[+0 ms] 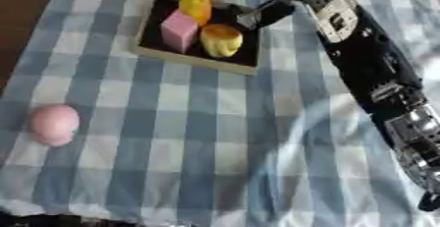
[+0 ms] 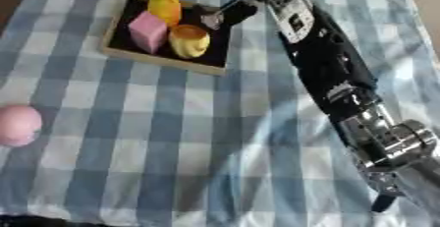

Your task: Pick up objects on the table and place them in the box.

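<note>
A smooth pink egg-shaped object [image 1: 53, 124] lies on the blue-and-white checked tablecloth [image 1: 215, 147] at about nine o'clock, well apart from the shallow wooden box with a dark floor [image 1: 193, 60] at twelve o'clock. Inside the box sit a matte pink block [image 1: 178, 30], an orange rounded piece [image 1: 196, 7] and a yellow cup-shaped piece [image 1: 222, 40], close together. The right hand [image 1: 262, 14], black with silver parts, reaches over the box's one-o'clock edge; whether its fingers are curled cannot be told. The right eye view shows more of the silver forearm; the left eye view shows the egg whole.
</note>
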`<state>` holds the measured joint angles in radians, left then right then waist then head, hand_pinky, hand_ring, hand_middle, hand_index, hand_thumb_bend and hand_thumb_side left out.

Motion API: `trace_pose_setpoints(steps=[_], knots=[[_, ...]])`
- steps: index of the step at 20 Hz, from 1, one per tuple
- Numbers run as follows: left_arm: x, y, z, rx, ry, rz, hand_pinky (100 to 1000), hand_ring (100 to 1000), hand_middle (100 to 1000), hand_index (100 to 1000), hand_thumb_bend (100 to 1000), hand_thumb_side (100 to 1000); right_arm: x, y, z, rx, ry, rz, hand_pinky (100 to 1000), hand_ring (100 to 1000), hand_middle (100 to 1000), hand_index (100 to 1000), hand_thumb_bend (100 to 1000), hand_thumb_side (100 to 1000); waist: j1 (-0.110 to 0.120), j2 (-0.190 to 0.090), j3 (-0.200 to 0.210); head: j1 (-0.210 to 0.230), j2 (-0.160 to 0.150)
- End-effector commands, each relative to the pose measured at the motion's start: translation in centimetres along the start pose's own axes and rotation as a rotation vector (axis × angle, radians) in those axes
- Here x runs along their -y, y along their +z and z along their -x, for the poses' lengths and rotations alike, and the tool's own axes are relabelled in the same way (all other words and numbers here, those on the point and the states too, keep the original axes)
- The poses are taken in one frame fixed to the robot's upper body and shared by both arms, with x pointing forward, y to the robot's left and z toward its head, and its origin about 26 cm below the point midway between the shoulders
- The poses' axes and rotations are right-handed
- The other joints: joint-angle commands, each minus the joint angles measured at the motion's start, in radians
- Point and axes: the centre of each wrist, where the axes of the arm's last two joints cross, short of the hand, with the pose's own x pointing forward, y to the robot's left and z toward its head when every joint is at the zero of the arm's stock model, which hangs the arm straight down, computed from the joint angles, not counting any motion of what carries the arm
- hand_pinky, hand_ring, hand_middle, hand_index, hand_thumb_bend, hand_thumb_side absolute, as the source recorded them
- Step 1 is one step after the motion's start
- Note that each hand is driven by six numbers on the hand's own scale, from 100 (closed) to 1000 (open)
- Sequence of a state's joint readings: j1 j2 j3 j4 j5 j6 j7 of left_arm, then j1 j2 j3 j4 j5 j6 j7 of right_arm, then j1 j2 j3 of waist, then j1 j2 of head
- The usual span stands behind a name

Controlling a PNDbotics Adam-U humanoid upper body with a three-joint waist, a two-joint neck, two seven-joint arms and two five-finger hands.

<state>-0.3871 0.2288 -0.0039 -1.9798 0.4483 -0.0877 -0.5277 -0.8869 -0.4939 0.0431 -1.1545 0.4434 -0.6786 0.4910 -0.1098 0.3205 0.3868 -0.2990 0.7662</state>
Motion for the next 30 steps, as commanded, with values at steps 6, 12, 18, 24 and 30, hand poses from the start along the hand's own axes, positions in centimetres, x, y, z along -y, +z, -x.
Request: trace_pose_setpoints(steps=[6, 12, 18, 24, 30], knots=[[-0.3, 0.0, -0.8, 0.004, -0.041, 0.005, 786, 969, 837, 832, 100, 566, 8.3, 3.1, -4.8, 0.375, 0.103, 0.099, 971, 1000, 470, 993, 100, 293, 0.011, -0.021, -0.027, 0.043, 0.004], [-0.9, 0.2, -1.3, -0.005, -0.092, 0.006, 786, 969, 838, 834, 100, 576, 10.9, 8.0, -8.5, 0.397, -0.039, 0.226, 988, 1000, 440, 979, 100, 552, 0.017, -0.034, -0.064, 0.087, 0.004], [-3.8, -2.4, -3.9, 0.063, -0.386, 0.118, 799, 948, 836, 852, 100, 672, 9.0, 13.6, -10.5, 0.278, -0.180, 0.305, 1000, 1000, 419, 969, 100, 470, 0.031, -0.036, -0.105, 0.117, 0.004], [-8.4, -5.3, -5.1, 0.046, -0.836, 0.403, 832, 933, 827, 889, 100, 345, 6.2, 17.5, -11.9, 0.168, -0.162, 0.405, 1000, 1000, 429, 960, 100, 470, 0.051, -0.029, -0.150, 0.133, 0.004], [-11.5, -5.2, -3.8, -0.194, -1.045, 0.776, 868, 971, 860, 918, 100, 247, 3.5, 20.2, -11.7, 0.093, -0.124, 0.478, 1000, 1000, 432, 961, 100, 470, 0.060, -0.029, -0.183, 0.150, 0.004]])
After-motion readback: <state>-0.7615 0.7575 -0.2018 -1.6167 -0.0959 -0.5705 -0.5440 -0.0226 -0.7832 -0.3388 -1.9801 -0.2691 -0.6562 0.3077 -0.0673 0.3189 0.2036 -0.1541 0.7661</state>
